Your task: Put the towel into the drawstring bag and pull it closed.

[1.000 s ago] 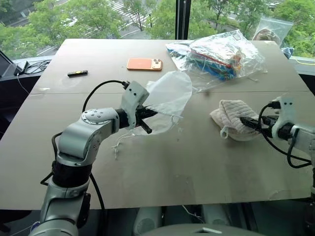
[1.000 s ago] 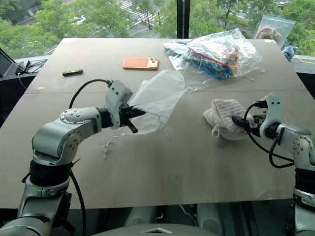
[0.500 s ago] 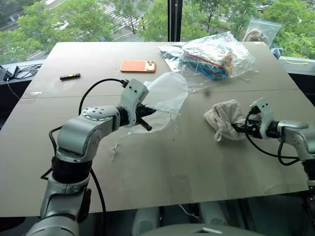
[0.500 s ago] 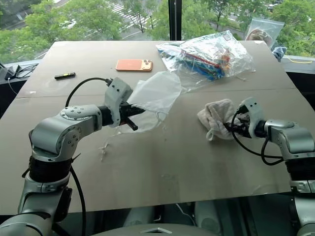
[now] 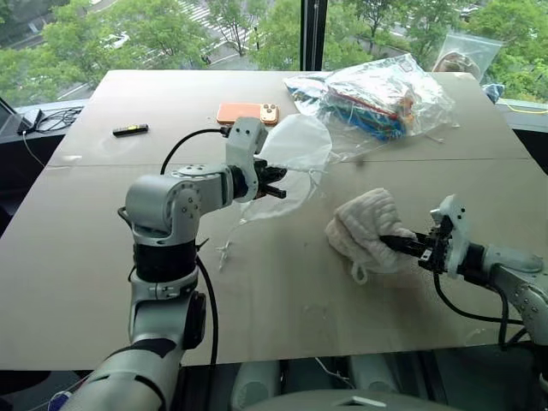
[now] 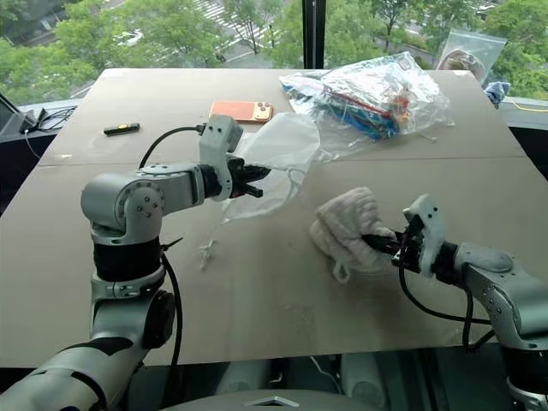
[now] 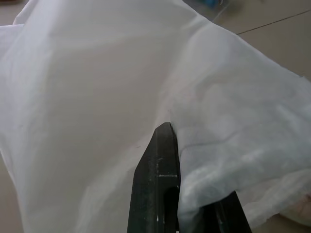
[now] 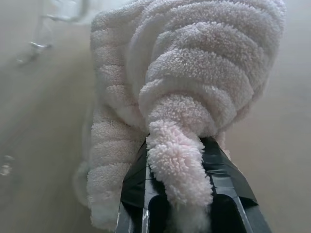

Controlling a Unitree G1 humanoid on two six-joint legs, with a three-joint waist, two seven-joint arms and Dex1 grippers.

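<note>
The cream ribbed towel (image 5: 364, 229) is bunched up near the table's right middle, its loop tag hanging at the front. My right gripper (image 5: 401, 244) is shut on the towel's near edge; in the right wrist view a fold of terry (image 8: 180, 160) is pinched between the black fingers (image 8: 133, 187). The thin translucent white drawstring bag (image 5: 295, 154) hangs lifted at the table's centre, and my left gripper (image 5: 276, 182) is shut on its fabric (image 7: 121, 97). Thin cords (image 5: 229, 244) trail from the bag down to the table.
An orange phone (image 5: 247, 112) lies behind the bag. A clear plastic bag of colourful items (image 5: 377, 94) sits at the back right, and a small black stick (image 5: 131, 130) at the back left. The brown table (image 5: 257, 308) ends close in front.
My right gripper has shut on the towel and dragged it left and nearer, toward the middle. My left gripper has turned and lifted the bag slightly forward.
</note>
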